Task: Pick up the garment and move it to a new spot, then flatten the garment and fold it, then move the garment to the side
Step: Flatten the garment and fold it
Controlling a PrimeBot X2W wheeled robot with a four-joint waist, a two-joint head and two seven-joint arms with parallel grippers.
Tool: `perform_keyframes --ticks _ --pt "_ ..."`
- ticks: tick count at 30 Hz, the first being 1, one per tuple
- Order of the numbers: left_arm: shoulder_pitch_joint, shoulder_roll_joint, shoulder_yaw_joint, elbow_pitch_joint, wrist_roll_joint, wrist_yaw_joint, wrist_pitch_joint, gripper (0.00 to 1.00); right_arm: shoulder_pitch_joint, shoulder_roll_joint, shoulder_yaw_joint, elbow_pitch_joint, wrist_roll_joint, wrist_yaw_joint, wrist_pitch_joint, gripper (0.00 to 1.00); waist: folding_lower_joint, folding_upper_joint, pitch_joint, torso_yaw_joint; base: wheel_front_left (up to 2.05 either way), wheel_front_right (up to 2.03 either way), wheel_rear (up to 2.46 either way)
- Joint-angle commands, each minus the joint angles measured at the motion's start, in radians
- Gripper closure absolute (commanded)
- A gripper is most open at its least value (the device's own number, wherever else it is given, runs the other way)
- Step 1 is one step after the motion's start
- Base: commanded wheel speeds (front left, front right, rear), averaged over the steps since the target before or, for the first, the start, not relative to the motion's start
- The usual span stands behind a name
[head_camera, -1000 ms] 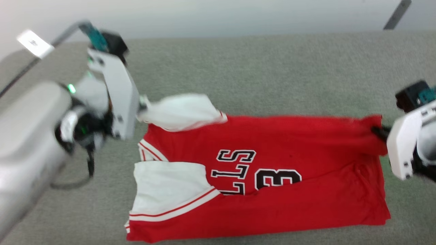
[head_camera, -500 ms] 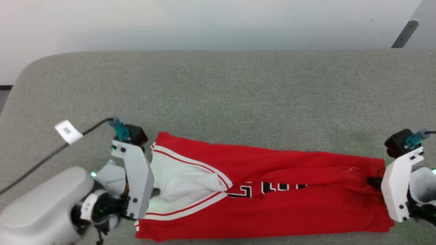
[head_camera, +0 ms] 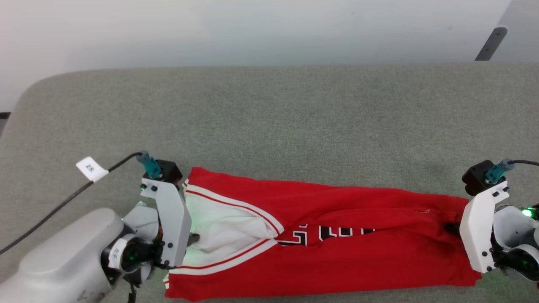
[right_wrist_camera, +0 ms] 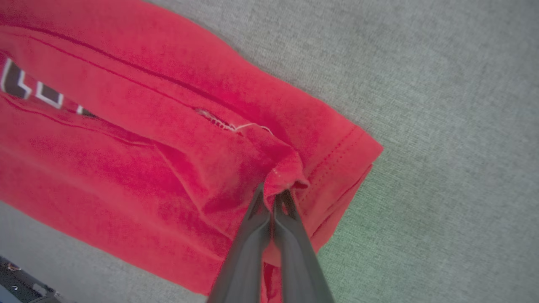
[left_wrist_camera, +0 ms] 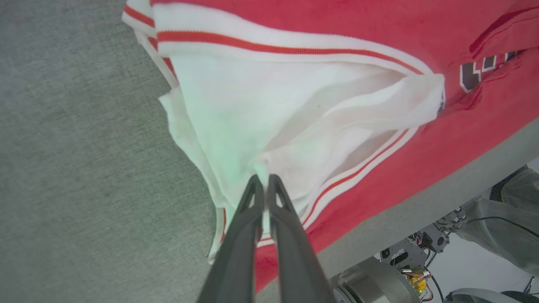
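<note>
**Both hands clenched on the folded jersey**

Head view. Shows the red jersey T-shirt (head_camera: 358,261) lying as a long, narrow folded band along the near edge of the grey worktop (head_camera: 269,118), with the white sleeve and its striped trim toward the robot's left and the hem toward its right. Leaves only the tops of the black-white block letters peeking out at a crease in mid-band. Places the left hand (head_camera: 194,239) at the sleeve end, clenched on white cloth, and the right hand (head_camera: 452,229) at the hem end, clenched on red cloth. Catches a black cable with a white tag (head_camera: 92,169) trailing from the left wrist.

Left wrist view. Looks along two dark fingers (left_wrist_camera: 244,235) pressed together, pinching a fold of white sleeve fabric at their tips. Shows striped trim above and below the sleeve, red cloth and a scrap of lettering to the right, and grey worktop to the left.

Right wrist view. Looks along closed fingers (right_wrist_camera: 250,252) nipping a raised pucker of red cloth just inside the stitched hem corner. Shows the T-shirt spreading leftward, with bare worktop to the right.
</note>
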Motion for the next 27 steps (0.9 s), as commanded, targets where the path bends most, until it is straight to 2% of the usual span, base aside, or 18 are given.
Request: perform_keyframes --ticks 1,2,3,4,6,10,14,20,27 --pt "-0.003 -0.002 0.002 0.004 0.004 -0.006 -0.005 0.00 -0.006 0.003 -0.008 0.004 0.013 -0.001 0.005 0.57 0.0000 0.0000 -0.010 0.004 0.00 0.00 0.00" --pt "-0.003 0.001 0.005 0.006 0.007 -0.006 -0.011 0.00 -0.006 0.005 -0.012 0.002 0.018 -0.001 0.010 0.53 0.0000 0.0000 -0.015 0.006 0.00 0.00 0.00" --pt "-0.003 0.003 0.007 0.006 0.010 -0.006 -0.018 0.00 -0.005 0.006 -0.016 0.003 0.021 -0.001 0.013 0.44 0.0000 0.0000 -0.022 0.009 0.00 0.00 0.00" --pt "0.000 0.005 0.010 0.005 0.010 -0.005 -0.025 0.00 -0.006 0.004 -0.019 0.003 0.022 -0.001 0.017 0.23 0.0000 0.0000 -0.028 0.011 0.00 0.00 0.00" --pt "0.008 0.012 0.014 -0.005 0.013 -0.001 -0.039 0.00 -0.004 0.005 -0.025 -0.007 0.027 -0.001 0.023 0.01 0.0000 0.0000 -0.040 0.014 0.00 0.00 0.00" --pt "0.033 0.028 0.028 -0.035 0.019 0.005 -0.085 0.00 0.023 -0.002 -0.047 -0.021 0.035 -0.001 0.033 0.00 0.0000 0.0000 -0.076 0.027 0.00 0.00 0.00" --pt "0.067 0.043 0.051 -0.075 0.040 0.002 -0.181 0.00 0.060 0.003 -0.084 -0.036 0.045 -0.001 0.013 0.00 0.0000 0.0000 -0.116 0.041 0.00 0.00 0.00" --pt "0.144 0.072 0.094 -0.120 0.108 -0.001 -0.420 0.00 0.132 0.034 -0.188 -0.021 0.027 -0.001 -0.058 0.00 0.0000 0.0000 -0.171 0.064 0.00 0.00 0.00" --pt "0.261 0.079 0.154 -0.129 0.170 0.038 -0.717 0.00 0.199 0.062 -0.288 -0.008 -0.017 -0.001 -0.061 0.00 0.0000 0.0000 -0.192 0.087 0.00 0.00 0.00"
